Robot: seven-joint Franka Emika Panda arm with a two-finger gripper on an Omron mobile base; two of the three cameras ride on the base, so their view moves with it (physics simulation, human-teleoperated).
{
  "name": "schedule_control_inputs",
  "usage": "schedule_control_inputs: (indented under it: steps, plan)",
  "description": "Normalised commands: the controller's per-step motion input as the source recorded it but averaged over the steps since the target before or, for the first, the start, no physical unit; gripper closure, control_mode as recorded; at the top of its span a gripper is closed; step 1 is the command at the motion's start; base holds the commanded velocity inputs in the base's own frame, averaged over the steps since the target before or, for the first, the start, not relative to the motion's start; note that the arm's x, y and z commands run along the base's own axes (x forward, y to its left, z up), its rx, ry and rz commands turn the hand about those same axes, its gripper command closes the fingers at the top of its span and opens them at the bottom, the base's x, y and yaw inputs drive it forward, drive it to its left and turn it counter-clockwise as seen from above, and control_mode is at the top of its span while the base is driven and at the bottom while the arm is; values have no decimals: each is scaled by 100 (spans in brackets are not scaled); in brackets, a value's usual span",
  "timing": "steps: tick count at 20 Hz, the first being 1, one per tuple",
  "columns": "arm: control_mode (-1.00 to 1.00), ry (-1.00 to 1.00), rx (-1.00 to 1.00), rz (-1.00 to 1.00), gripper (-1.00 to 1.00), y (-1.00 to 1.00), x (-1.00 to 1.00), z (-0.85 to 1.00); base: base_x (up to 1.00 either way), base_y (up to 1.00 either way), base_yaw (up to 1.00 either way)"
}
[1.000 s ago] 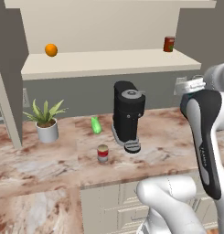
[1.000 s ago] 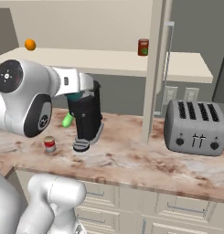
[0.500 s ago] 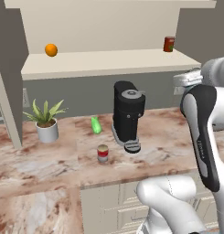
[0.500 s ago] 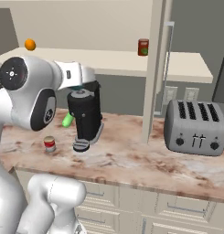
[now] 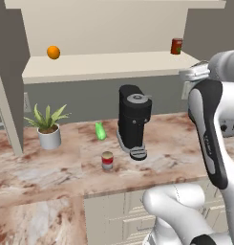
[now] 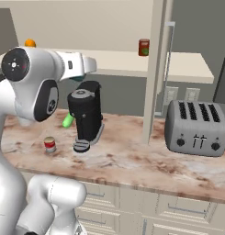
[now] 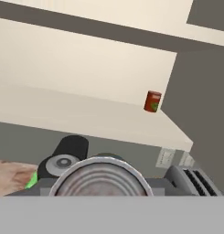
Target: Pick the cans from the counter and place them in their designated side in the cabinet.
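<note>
End effector (image 6: 78, 79) raised at upper left of the right base frame, level with the cabinet shelf; a teal edge shows just beneath the white hand there, and in the hand frame a round metal can top (image 7: 102, 179) fills the bottom centre, so I judge it clenched on the teal can, carried high to clear the shelf lip before going in. Cabinet (image 5: 109, 67) is open, one long pale shelf running across the upper half of the left base frame. Orange (image 5: 53, 52) sits at its left end, dark red can (image 5: 176, 46) at its right end near the side wall; these likely mark the two sides, so the held can probably belongs beside the dark red one, though that is a guess. Second task can, red with a white band (image 5: 107, 161), stands upright on the desk (image 5: 51, 172) at frame centre, just in front and left of the black coffee machine (image 5: 134, 119), apart from it, not yet picked. Green bottle (image 5: 100, 131) lies tilted behind it; potted plant (image 5: 47, 127) at left. Toaster (image 6: 195, 128) at right of the right base frame, beyond the cabinet's upright panel.
</note>
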Motion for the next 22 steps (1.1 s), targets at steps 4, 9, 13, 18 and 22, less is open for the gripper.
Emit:
schedule_control_inputs:
  steps: [4,9,13,18,22]
  plan:
    - [-100,-9,0,0,100,0,16,7,0,0,0]
    - [-100,-7,0,0,100,0,21,3,0,0,0]
    - [-100,0,0,0,100,0,30,1,0,0,0]
    - [-100,0,0,0,100,-4,26,4,0,0,0]
    - [-100,0,0,0,100,-9,24,2,0,0,0]
